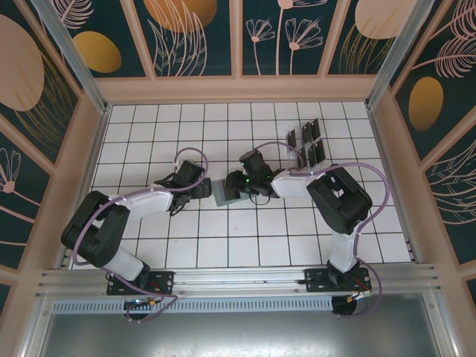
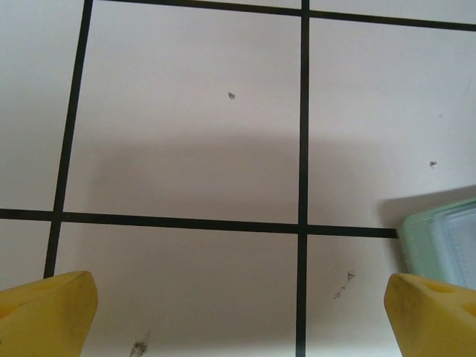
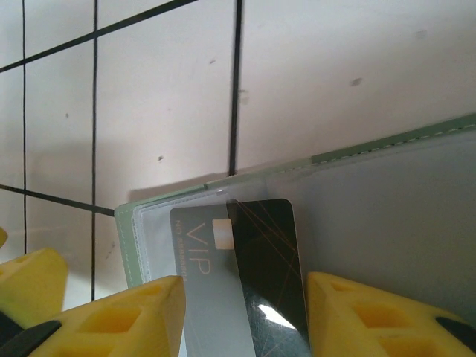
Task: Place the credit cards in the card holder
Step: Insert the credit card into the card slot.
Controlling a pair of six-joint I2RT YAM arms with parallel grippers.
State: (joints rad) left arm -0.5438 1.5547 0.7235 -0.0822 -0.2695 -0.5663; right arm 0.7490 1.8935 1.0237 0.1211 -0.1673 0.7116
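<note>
Two grippers meet mid tiled table (image 1: 223, 245) at the sage card holder (image 3: 387, 216). L gripper (image 2: 242, 305) is spread wide, empty, beside its corner. R gripper (image 3: 242, 297) is part open over black VIP credit card (image 3: 260, 253), partway under clear pocket (image 3: 160, 245). Keep it flat, push straight.
</note>
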